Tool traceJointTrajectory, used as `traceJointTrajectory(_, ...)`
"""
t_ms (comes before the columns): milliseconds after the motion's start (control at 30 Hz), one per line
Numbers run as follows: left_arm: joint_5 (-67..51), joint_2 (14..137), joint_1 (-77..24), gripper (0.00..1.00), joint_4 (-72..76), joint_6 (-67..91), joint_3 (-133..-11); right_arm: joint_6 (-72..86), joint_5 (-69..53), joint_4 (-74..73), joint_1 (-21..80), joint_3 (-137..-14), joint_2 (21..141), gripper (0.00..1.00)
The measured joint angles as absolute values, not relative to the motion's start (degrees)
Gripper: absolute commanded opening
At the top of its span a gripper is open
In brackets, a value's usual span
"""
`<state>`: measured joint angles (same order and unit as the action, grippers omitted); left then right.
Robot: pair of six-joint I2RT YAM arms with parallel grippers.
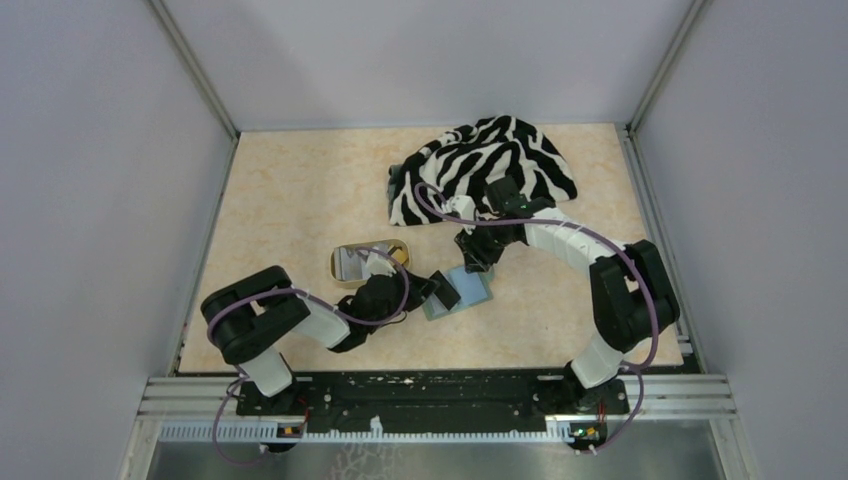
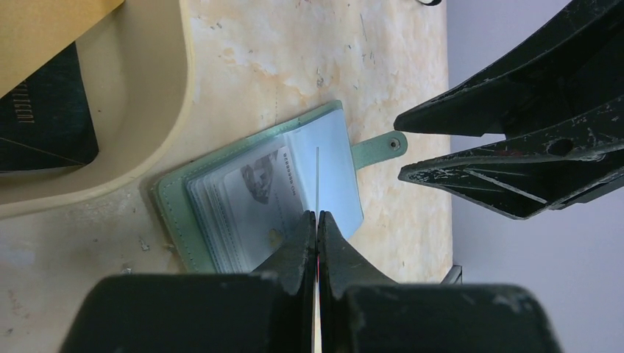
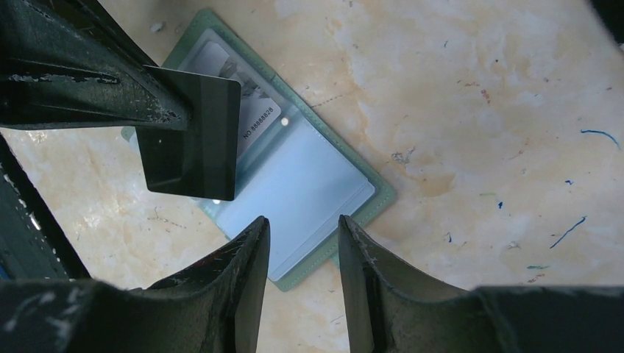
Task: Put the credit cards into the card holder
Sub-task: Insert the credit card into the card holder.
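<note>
Top view, read left to right. The tan oval tray (image 1: 336, 266) stands on the desk (image 1: 290, 200), left of centre. In the left wrist view a dark card (image 2: 44, 121) lies inside it, at the upper left of the frame.

Just right of the tray, my left jaws are clenched on one credit card (image 3: 193, 140), held on edge. The left wrist view shows it only as a thin line between the tips. The right wrist view shows its dark face in the upper left of the frame. It hangs over the open pockets of the card holder (image 1: 468, 292); whether its lower edge touches them I cannot tell.

The card holder lies open and flat on the desk at centre, blue-grey inside up, with its snap tab (image 2: 383, 145) sticking out at one side. A pale printed card (image 2: 261, 184) sits in a clear pocket.

My right jaws stand partly released just above the holder in the top view, with nothing between them. Whether they touch the holder I cannot tell.

In the upper right of the desk lies the zebra-striped cloth (image 1: 490, 165), bunched
</note>
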<state>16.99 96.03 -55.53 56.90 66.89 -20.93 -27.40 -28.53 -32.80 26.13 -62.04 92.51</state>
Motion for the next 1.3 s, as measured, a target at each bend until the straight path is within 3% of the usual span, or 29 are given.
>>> traceJointTrajectory(900,16.01,101.75,-55.53,0.0,58.46,71.24,-22.57,-28.45,-21.45,-35.24,29.15,-63.16,99.5,0.39)
traceJointTrajectory(1300,15.53,101.91,-55.53,0.0,47.75,74.28,-28.58,-28.47,-21.45,-35.31,29.15,-63.16,99.5,0.39)
